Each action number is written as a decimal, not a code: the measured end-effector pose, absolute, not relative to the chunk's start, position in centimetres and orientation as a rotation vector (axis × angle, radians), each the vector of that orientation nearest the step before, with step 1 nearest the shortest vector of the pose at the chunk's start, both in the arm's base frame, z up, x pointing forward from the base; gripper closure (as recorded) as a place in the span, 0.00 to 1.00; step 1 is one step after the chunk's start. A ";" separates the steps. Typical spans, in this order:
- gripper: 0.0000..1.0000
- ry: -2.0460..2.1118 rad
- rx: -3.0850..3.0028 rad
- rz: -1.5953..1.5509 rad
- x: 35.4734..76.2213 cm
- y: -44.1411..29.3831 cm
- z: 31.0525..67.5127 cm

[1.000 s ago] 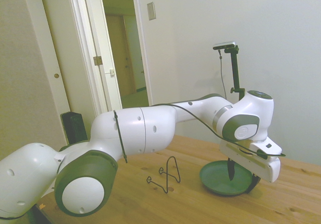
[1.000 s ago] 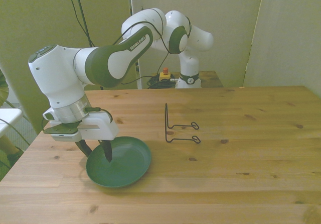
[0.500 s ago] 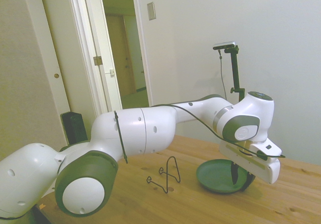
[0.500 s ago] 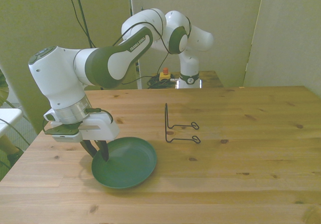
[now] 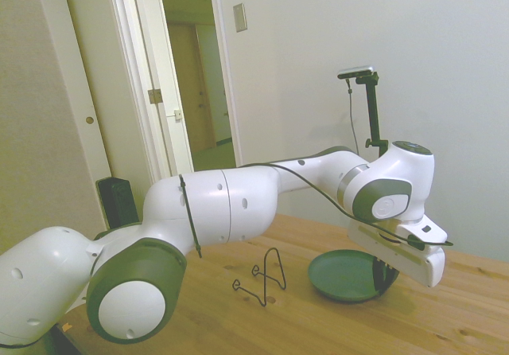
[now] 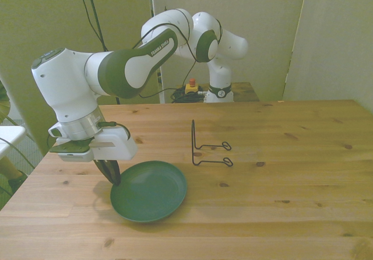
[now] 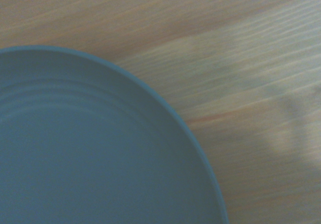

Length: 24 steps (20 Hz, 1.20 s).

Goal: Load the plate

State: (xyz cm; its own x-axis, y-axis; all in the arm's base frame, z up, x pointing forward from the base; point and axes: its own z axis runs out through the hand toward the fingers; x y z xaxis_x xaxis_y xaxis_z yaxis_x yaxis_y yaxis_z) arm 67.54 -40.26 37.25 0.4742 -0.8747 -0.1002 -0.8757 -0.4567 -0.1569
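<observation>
The plate point(image 6: 152, 192) — round, dark green, shallow-rimmed — sits slightly tilted, rim pinched by the jaws.

We see a matt, smooth dark green plate point(image 6: 152, 193) on our knotty, grained pine table point(image 6: 291, 178). The wire stand point(image 6: 207, 148) looks like thin black metal. The arm point(image 5: 231, 204) has glossy white plastic shells.

- One round, dark teal-green matte plate point(image 6: 152, 192) point(image 5: 343, 276) point(image 7: 85, 148), just on the front view's left of the wire stand.
- One thin black bent-wire stand point(image 6: 205, 148) point(image 5: 263, 279).
- One pale wooden plank table point(image 6: 280, 190) point(image 5: 302, 323) point(image 7: 241, 73), under the wire stand.
- One white robot arm with one two-finger gripper point(image 6: 112, 175), on the front view's left of the wire stand.
</observation>
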 end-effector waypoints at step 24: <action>1.00 1.266 -2.576 -0.187 50.8 -34.5 56.4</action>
State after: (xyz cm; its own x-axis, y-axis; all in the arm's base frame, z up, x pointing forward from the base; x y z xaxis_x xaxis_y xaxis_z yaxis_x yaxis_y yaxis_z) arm 50.83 -34.55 56.38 0.6110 -0.7916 -0.0011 -0.7576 -0.5844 -0.2907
